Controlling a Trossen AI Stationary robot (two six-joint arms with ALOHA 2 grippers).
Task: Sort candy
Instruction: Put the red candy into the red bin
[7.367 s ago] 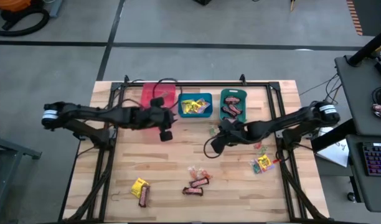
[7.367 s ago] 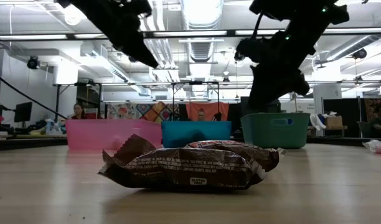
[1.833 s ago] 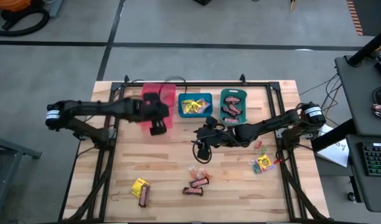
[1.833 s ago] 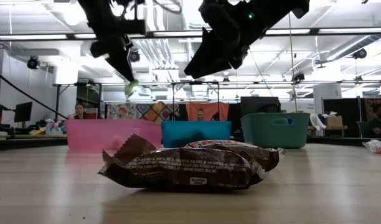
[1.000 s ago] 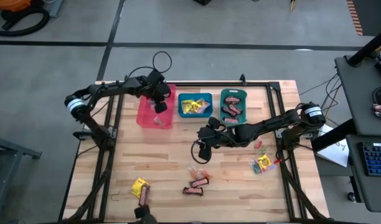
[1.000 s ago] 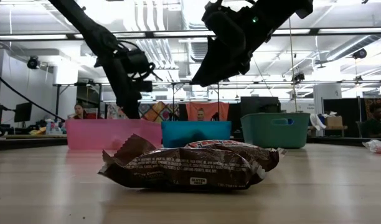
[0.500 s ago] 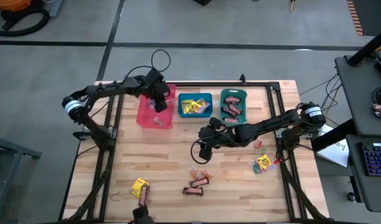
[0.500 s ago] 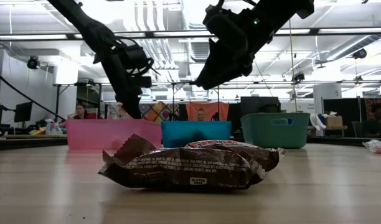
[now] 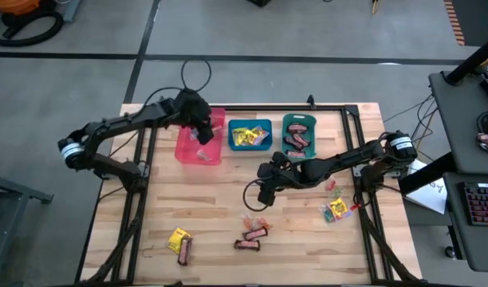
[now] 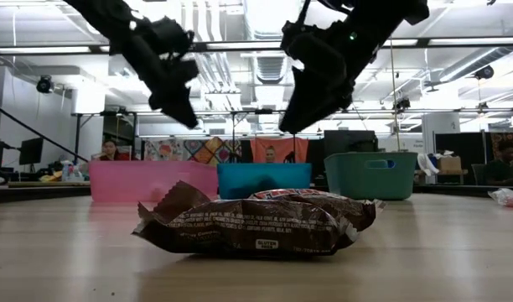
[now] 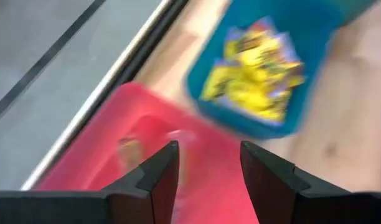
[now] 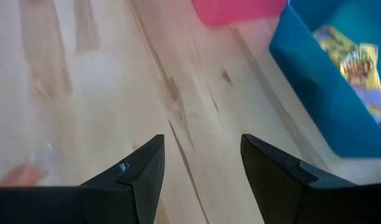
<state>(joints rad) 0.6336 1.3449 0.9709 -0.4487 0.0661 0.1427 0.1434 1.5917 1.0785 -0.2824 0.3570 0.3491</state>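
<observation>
My left gripper (image 9: 202, 132) hangs open over the pink bin (image 9: 188, 145), with nothing between its fingers (image 11: 206, 167). A small wrapped piece (image 9: 202, 154) lies in that bin. The blue bin (image 9: 249, 135) holds yellow packets (image 11: 256, 78), and the teal bin (image 9: 298, 134) holds dark bars. My right gripper (image 9: 263, 193) is open and empty above bare wood (image 12: 203, 165), just beyond the loose candy near the table's middle: a clear-wrapped piece (image 9: 252, 221) and two dark bars (image 9: 256, 234). Two dark bars fill the low view's foreground (image 10: 256, 222).
A yellow packet (image 9: 178, 237) and a dark bar (image 9: 184, 253) lie near the front left. More candy lies at the right, including a yellow packet (image 9: 337, 209) and small pieces (image 9: 333, 190). A black frame (image 9: 252, 108) runs around the table. Bare wood lies between the bins and the loose candy.
My left gripper has moved toward the back of the table and a little lower, over the pink bin. My right gripper has shifted a little over the middle of the table.
</observation>
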